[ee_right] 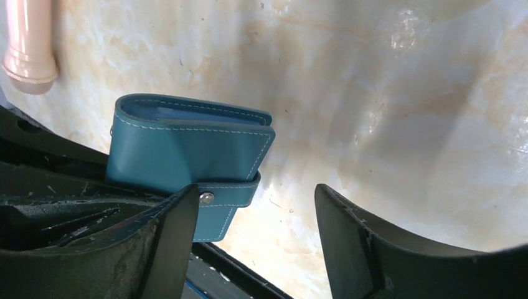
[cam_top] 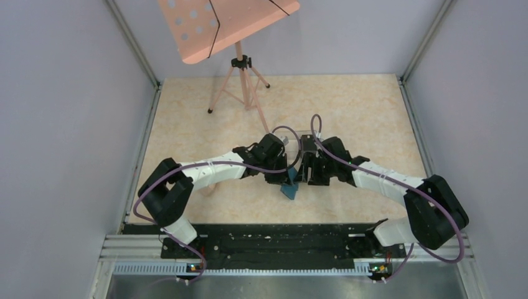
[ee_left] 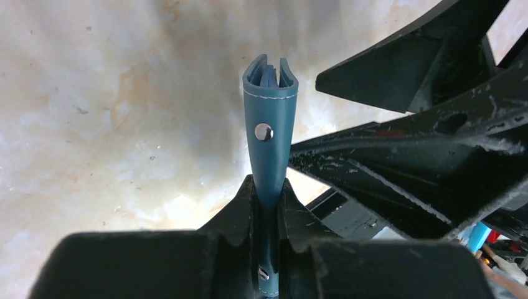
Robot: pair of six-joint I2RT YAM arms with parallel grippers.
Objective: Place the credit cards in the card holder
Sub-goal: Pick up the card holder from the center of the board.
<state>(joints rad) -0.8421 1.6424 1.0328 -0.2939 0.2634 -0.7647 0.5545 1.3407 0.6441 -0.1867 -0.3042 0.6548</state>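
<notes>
The card holder [ee_left: 269, 118] is pinched edge-on between the fingers of the left gripper [ee_left: 269, 190], above the tabletop [cam_top: 373, 118] near the middle of its near edge. The fingers of the right gripper [ee_right: 255, 196] are spread wide. The snapped-shut holder is seen just beside one of them and apart from the other.

Overhead, the light is bright and even, with soft, faint shadows on the bench [cam_top: 373, 118]. Down at the wrists, the bench has a mild pale sheen, its brown marbling clearly visible. The left hand [ee_left: 269, 187] looms dark and blurred along the bottom edge, while the wallet [ee_left: 269, 118] stays sharp, stitching crisp.
</notes>
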